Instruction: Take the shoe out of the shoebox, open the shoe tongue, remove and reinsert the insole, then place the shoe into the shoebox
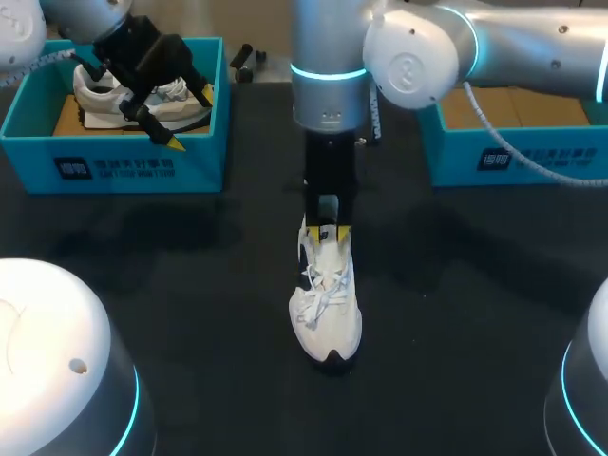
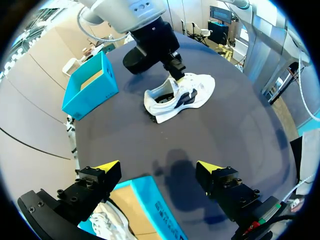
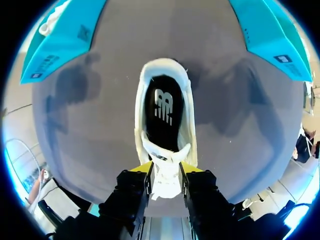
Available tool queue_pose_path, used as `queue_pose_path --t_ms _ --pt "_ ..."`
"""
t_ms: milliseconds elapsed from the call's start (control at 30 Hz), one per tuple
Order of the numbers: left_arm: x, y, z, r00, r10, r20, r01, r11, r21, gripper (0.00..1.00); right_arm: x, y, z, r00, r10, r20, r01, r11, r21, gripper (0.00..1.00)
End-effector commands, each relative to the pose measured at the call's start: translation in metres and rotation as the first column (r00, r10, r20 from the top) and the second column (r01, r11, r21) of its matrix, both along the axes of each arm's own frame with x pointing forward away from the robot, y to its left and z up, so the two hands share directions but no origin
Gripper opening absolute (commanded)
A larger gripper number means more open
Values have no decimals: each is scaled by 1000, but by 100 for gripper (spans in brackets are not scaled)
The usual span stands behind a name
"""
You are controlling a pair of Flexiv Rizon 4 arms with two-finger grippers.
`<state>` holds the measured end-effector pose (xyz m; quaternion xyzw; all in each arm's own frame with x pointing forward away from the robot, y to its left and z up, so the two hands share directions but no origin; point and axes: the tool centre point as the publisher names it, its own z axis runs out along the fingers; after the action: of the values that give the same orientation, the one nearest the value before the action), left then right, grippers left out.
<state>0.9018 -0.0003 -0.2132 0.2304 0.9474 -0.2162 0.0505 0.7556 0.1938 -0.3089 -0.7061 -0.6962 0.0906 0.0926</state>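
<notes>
A white sneaker [image 1: 328, 309] lies on the black table [image 1: 190, 285] at its middle. From the right my right arm reaches over it, and my right gripper [image 1: 326, 231] is down at the shoe's far end. In the right wrist view the right gripper [image 3: 165, 172] is shut on the white tongue [image 3: 165, 180], one yellow tip on each side. Ahead of it the shoe mouth gapes, and the black insole [image 3: 162, 112] lies inside. My left gripper [image 1: 190, 116] hangs open over the left shoebox [image 1: 114, 166], empty. The sneaker [image 2: 180, 95] shows far ahead of the left gripper [image 2: 157, 167].
A second white sneaker [image 1: 142, 100] lies in the left shoebox [image 2: 150, 200]. The right shoebox [image 1: 513, 147] stands at the back right with brown cardboard inside. Small black objects lie just to the right of the left box, by its back corner. White rounded robot housings [image 1: 57, 361] fill the near corners.
</notes>
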Motion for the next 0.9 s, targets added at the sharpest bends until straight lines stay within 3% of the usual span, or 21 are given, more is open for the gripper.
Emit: queue_pose_path --t_ms 33,200,433,733,900 --pt "0 0 0 1000 0 0 0 1000 2 100 7 0 -12 1000 14 -1 -14 1000 19 28" --pt "0 0 0 1000 0 0 0 1000 2 100 17 -1 -27 999 35 -8 -35 999 40 22" --pt "0 0 0 1000 0 0 0 1000 2 100 20 -7 -9 999 38 31 -38 999 2 24" --pt "0 0 0 1000 0 0 0 1000 2 100 28 -4 -37 997 67 31 -69 996 48 22" --pt "0 0 0 1000 0 0 0 1000 2 100 28 -8 -28 995 78 58 -79 996 31 26"
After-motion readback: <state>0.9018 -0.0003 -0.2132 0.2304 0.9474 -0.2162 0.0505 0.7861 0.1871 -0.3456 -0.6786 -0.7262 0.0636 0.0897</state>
